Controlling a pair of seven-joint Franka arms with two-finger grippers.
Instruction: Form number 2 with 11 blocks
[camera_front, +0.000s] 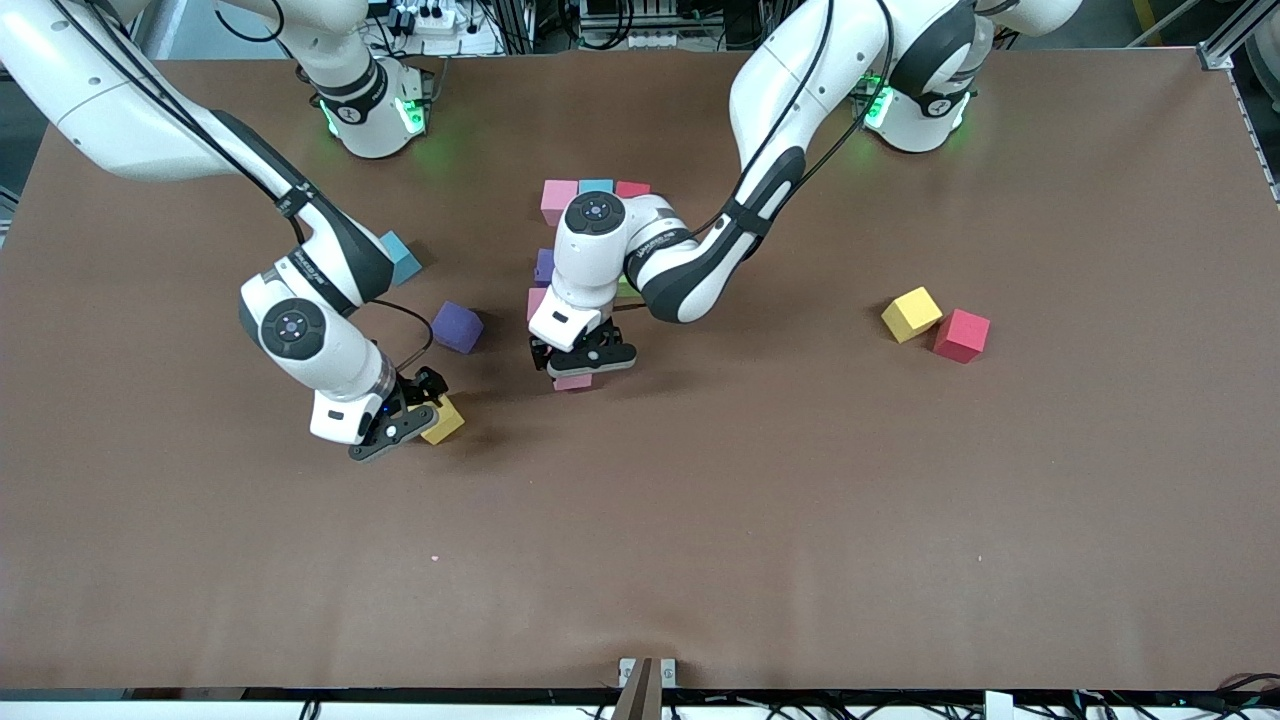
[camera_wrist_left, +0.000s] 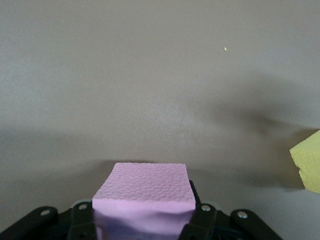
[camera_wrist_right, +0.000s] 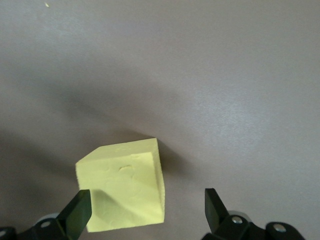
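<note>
Near the half-built number 2 (camera_front: 590, 240) at mid-table, left gripper (camera_front: 583, 362) clenched on a pink block (camera_wrist_left: 144, 196); right gripper (camera_front: 405, 420), jaws spread, straddles a skewed yellow block (camera_wrist_right: 123, 192); closing now could twist it or squeeze it out.

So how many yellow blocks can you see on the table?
2. One yellow block lies between the right tool's open fingers; the other yellow block sits beside a red block toward the left arm's end. The arms might hide more.
</note>
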